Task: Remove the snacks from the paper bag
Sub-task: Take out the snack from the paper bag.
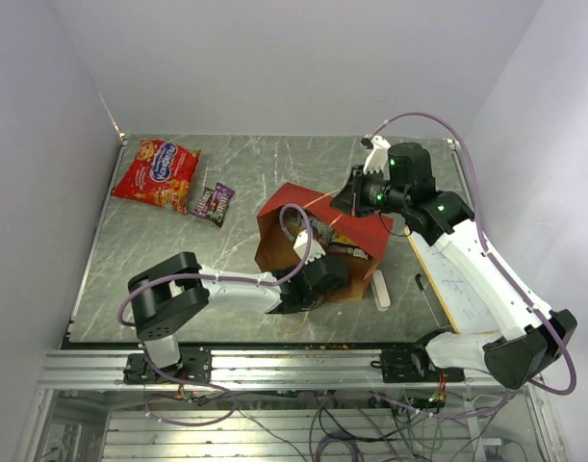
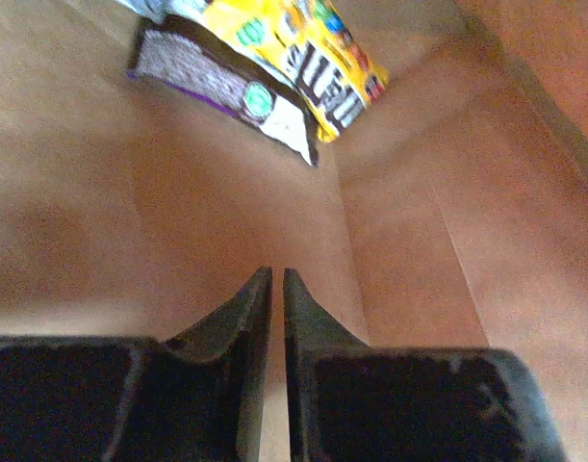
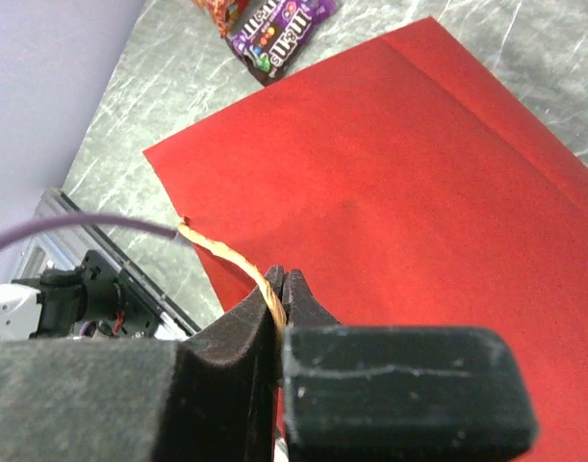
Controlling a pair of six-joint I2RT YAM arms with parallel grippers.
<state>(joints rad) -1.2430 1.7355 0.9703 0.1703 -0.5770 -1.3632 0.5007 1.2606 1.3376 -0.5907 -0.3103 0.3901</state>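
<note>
Down inside the paper bag [image 1: 272, 241] with the left gripper [image 2: 277, 275]: jaws pinched to a thin slit, nothing between them, brown kraft paper on every side. Ahead of those tips and well clear of them, deeper in the bag, a dark purple candy pack [image 2: 226, 82] lying against the paper. Overlapping its far edge, a yellow pack [image 2: 308, 53]. No touch on either one.

Just right of the bag, on the table [image 1: 245, 164], a white eraser [image 1: 381, 289], then a whiteboard [image 1: 462, 284] beyond it.

Up at the bag's far right side, the right gripper [image 3: 279, 281], clamped tight on a tan loop handle [image 3: 226, 255], with the cord trailing out leftward from between the jaws above the red outer face.

Outside the bag, to its left: a second purple candy pack [image 1: 215, 203] flat on the table. Just beside that, farther from the bag toward the far left corner, the red-orange chip bag [image 1: 157, 174], blue oval logo facing up.
</note>
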